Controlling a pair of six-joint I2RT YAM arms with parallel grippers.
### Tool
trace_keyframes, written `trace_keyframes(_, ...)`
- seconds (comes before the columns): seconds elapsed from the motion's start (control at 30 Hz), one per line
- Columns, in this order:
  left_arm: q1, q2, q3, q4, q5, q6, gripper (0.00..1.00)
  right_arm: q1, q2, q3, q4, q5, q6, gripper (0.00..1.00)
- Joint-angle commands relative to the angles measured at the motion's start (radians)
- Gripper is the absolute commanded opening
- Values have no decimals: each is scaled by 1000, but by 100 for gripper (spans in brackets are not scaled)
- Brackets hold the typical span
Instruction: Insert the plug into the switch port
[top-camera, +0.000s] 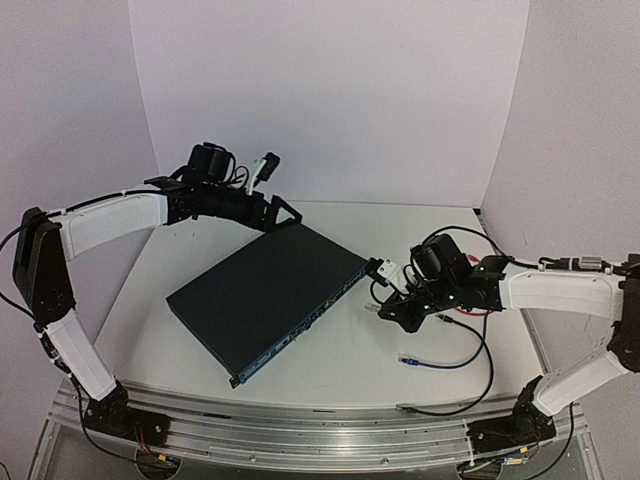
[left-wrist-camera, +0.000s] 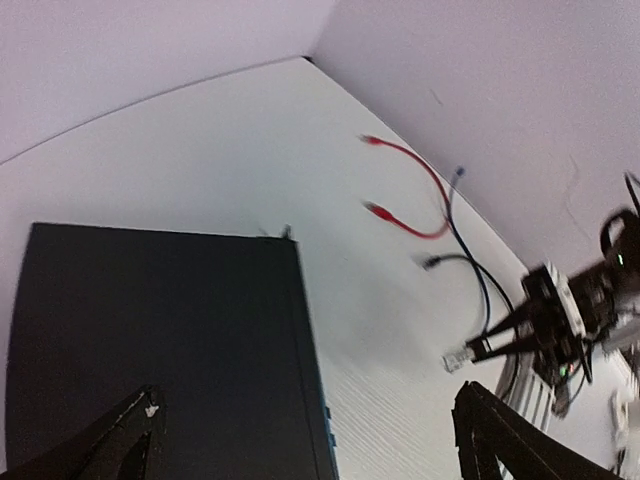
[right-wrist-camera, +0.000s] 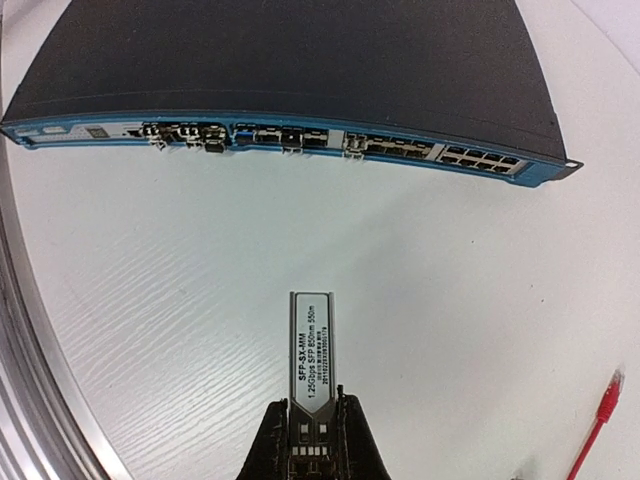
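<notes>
White table (top-camera: 330, 360) carries your switch (top-camera: 270, 285) at its middle. Your right gripper (right-wrist-camera: 312, 425) is clamped on the plug (right-wrist-camera: 311, 340), aimed at the port row (right-wrist-camera: 300, 135) but well apart; approach and insertion are left. Your left gripper (left-wrist-camera: 310, 405) hangs spread wide above the switch's far corner, probably not touching.

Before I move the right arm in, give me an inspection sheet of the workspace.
Surface: white table, bare before the ports.
Job's things: switch lying flat; SFP module aimed at its port face, not touching.
Clutter: nothing seen.
Grippers: right gripper shut on the SFP module; left gripper open, above the switch.
Cables: red cable, blue cable, black cable loose at right.
Surroundings: white backdrop walls.
</notes>
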Motion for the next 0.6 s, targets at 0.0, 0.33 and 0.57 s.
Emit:
trace_keyframes(0.0, 133, 50, 31, 59, -88, -262, 100, -5, 70, -3, 183, 35, 47, 0)
trace_keyframes(0.33, 256, 305, 255, -98, -98, -122, 100, -45, 237, 22, 329, -8, 65, 0)
trace_keyframes(0.57, 280, 443, 354, -125, -140, -69, 100, -82, 334, 46, 352, -45, 21, 0)
